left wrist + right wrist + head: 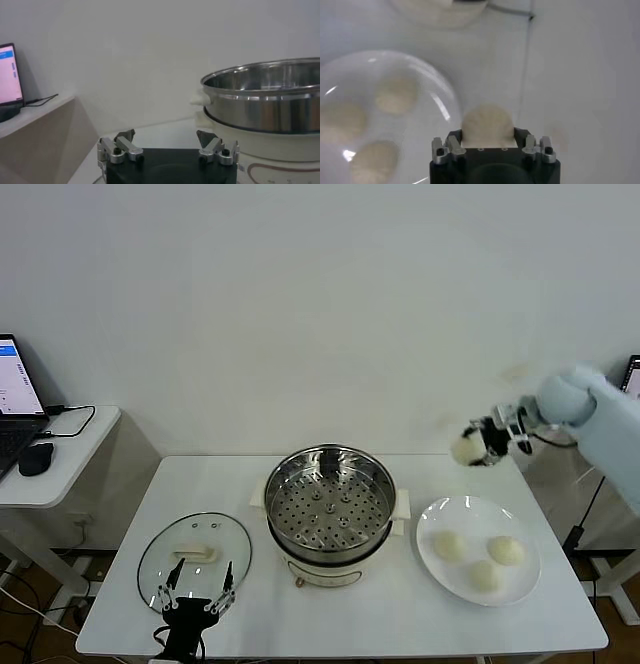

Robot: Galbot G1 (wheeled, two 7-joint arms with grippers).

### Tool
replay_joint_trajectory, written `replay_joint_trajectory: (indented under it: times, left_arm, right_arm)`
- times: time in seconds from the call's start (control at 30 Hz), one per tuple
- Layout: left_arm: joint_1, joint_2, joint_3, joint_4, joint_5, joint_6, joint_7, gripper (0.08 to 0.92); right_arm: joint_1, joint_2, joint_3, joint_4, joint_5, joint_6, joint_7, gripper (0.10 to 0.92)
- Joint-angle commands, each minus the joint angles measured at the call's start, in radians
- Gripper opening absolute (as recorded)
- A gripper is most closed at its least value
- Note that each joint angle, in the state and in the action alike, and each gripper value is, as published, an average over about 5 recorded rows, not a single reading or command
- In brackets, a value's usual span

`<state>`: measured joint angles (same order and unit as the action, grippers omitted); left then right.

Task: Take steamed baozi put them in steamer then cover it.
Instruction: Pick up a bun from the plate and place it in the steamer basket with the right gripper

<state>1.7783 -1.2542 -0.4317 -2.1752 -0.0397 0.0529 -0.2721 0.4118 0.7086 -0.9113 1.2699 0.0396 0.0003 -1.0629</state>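
Right arm reaches in from the right side, forearm angled toward the middle, raised well above the table (400, 624). Right claw (478, 446) sits in the air past the far edge of the plate (430, 556), closed on one steamed baozi (466, 448). From the right wrist camera that bun (487, 125) fills the gap between the fingers (451, 145).

Three more buns (483, 559) lie on the plate, close together, at the right of the table.

Steamer (330, 512) at table centre, uncovered, perforated tray bare. Its steel wall and white base show at close range in the left wrist view (265, 107).

Cover (194, 559) lies flat on the table left of the steamer, handle up.

Left claw (194, 596) raised at the near edge of the table, over the cover's near rim, fingers spread wide, holding nothing. Left arm barely in view below it.

Side desk with laptop (15, 399) and mouse (35, 457) far left.
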Motion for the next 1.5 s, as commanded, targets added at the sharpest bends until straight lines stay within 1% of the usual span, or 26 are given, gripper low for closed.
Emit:
replay_joint_trajectory:
  times: [0.03, 0.2, 0.37, 0.53, 0.9, 1.17, 1.37, 1.43, 1.5]
  left_arm:
    - [-0.01, -0.007, 0.0, 0.017, -0.036, -0.003, 0.0, 0.823]
    - [-0.019, -0.011, -0.001, 0.022, -0.039, -0.003, -0.001, 0.823]
    - [-0.019, -0.018, -0.009, 0.02, -0.04, -0.005, -0.001, 0.823]
    - [-0.014, -0.023, -0.02, 0.017, -0.039, -0.008, -0.001, 0.823]
    - [-0.02, -0.032, -0.032, 0.021, -0.048, -0.015, -0.003, 0.823]
    - [-0.028, -0.032, -0.034, 0.028, -0.051, -0.016, -0.002, 0.823]
    - [-0.032, -0.031, -0.033, 0.032, -0.051, -0.016, -0.001, 0.823]
    - [-0.032, -0.031, -0.032, 0.031, -0.051, -0.016, -0.001, 0.823]
    - [-0.034, -0.032, -0.031, 0.03, -0.05, -0.015, -0.001, 0.823]
  right_arm:
    - [0.23, 0.18, -0.229, 0.042, 0.127, 0.022, 0.037, 0.637]
    - [0.222, 0.305, -0.278, 0.021, 0.116, 0.066, 0.065, 0.636]
    - [0.192, 0.409, -0.316, -0.02, 0.061, 0.13, 0.083, 0.642]
    - [0.151, 0.472, -0.352, -0.047, -0.023, 0.194, 0.103, 0.645]
    - [0.058, 0.532, -0.367, -0.138, -0.212, 0.356, 0.133, 0.645]
    - [0.008, 0.568, -0.359, -0.217, -0.316, 0.437, 0.152, 0.645]
    - [-0.018, 0.587, -0.337, -0.274, -0.366, 0.475, 0.167, 0.648]
    - [-0.019, 0.588, -0.331, -0.279, -0.358, 0.478, 0.169, 0.651]
    - [-0.012, 0.584, -0.328, -0.271, -0.329, 0.472, 0.168, 0.674]
